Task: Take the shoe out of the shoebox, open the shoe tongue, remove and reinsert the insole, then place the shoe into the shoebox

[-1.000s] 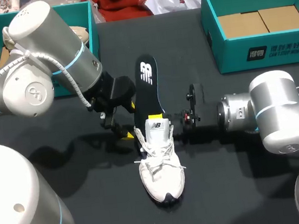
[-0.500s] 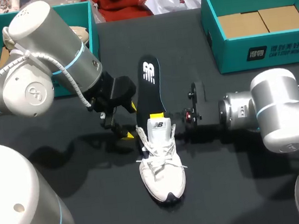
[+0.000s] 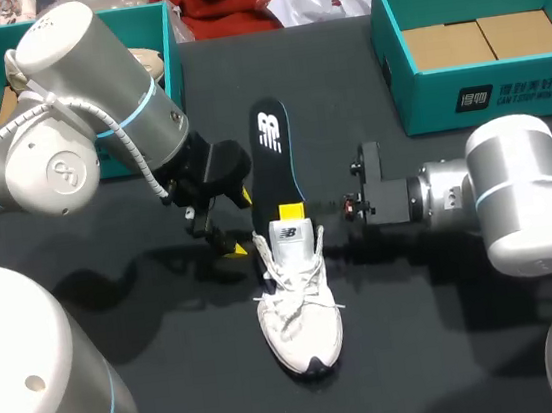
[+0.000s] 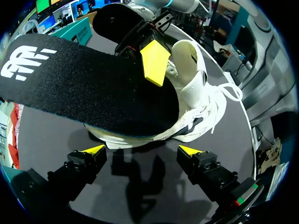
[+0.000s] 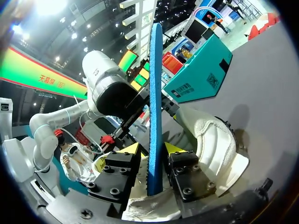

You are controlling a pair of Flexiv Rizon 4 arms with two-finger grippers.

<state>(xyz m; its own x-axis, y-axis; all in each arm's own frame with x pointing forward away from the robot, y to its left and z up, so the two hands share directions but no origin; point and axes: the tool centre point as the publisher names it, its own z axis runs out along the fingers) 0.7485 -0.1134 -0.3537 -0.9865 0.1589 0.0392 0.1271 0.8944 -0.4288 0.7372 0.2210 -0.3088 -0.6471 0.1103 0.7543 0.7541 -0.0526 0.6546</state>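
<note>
"How far along is it?"

"The shoe (image 3: 298, 304) is out of its box and stands on the bench (image 3: 176, 380), toe toward the camera, between the two arms. The tongue looks lifted. The insole (image 3: 274, 156) is mostly out: its front end sits at the heel opening and the rest stretches away over the bench."

"Who has it?"

"Neither arm grips it. In the right wrist view the insole stands edge-on between the two fingers (image 5: 174, 149), which stand part open with a gap beside it, so those jaws are not clenched on it. The left arm (image 3: 74, 120) hangs just beside the heel with its jaws released, its yellow tips (image 4: 96, 149) wide apart over bare bench."

"What's left?"

"I'd say the insole step is half done; I can't tell whether it is coming out or going back in. After that the shoe has to go into a shoebox (image 3: 484, 95). A second shoebox (image 3: 172, 58) stands on the left."

"Anything changed in the last second?"

"The right wrist has turned and edged only slightly toward its own side. The insole's far end swung slightly right, then back. The left arm hasn't moved, and the shoe has barely shifted."
</note>
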